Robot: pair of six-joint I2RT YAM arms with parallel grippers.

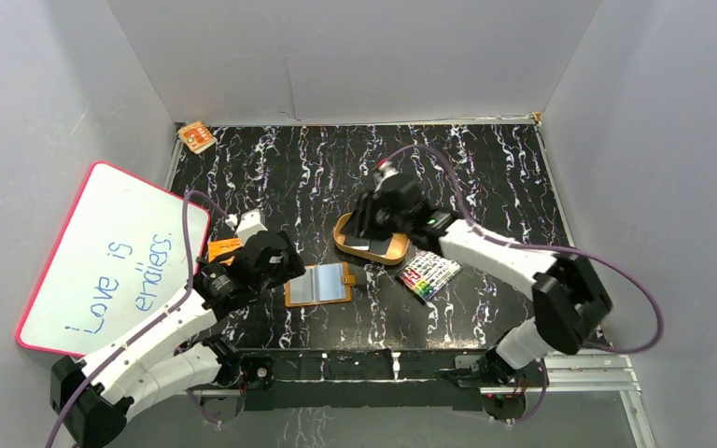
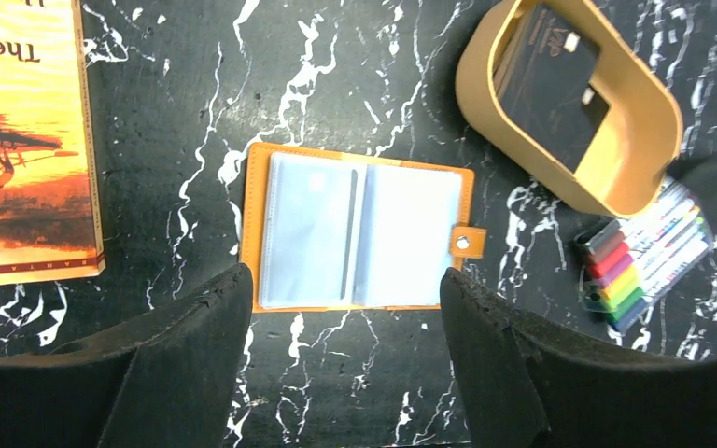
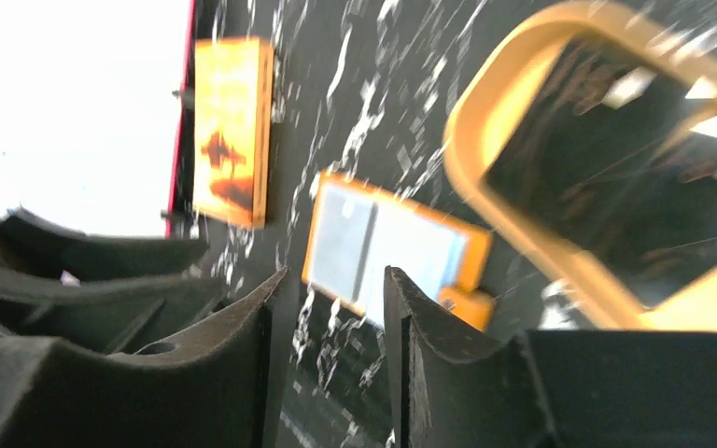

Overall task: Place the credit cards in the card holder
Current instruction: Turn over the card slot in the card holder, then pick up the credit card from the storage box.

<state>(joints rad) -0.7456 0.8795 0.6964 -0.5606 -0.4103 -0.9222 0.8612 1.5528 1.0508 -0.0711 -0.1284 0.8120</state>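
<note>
**Cards sit in the tray, just beyond and to the right of the open holder**

Nearest the arm bases, the left jaws hang released and spread wide above the small orange leather card holder [image 2: 359, 241]. It lies opened flat on the black marbled tabletop [image 2: 355, 56] with its light-blue sleeves up. In the left wrist view its long axis runs from one black finger [image 2: 196, 355] across to the other, and its snap tab points towards the right-hand one. The jaws touch nothing. A dark line runs down the holder's fold; whether it is the spine or a card edge I cannot tell.

Left of the holder lies a larger orange printed booklet [image 2: 28, 140], and to its right a pack of coloured markers [image 2: 649, 247], both apart from it.

A step farther out stands the tan oval tray [image 2: 658, 131], tilted diagonally, close to the holder's tab corner. The thin black rectangular credit cards [image 2: 546, 89] rest inside it, along its length.

The right jaws hover over the tray's holder-side end. Their wrist view is blurred, but it seems to show a narrow gap with nothing between the fingers [image 3: 243, 345], so they look released. From there the cards lie ahead and to the right.

The right arm is clearly the nearer one to the cards, the left to the holder. Judging by this, a pick calls for the right jaws to come over the tray interior and turn across a card's short side. The card then has to travel near-left to the sleeves.
</note>
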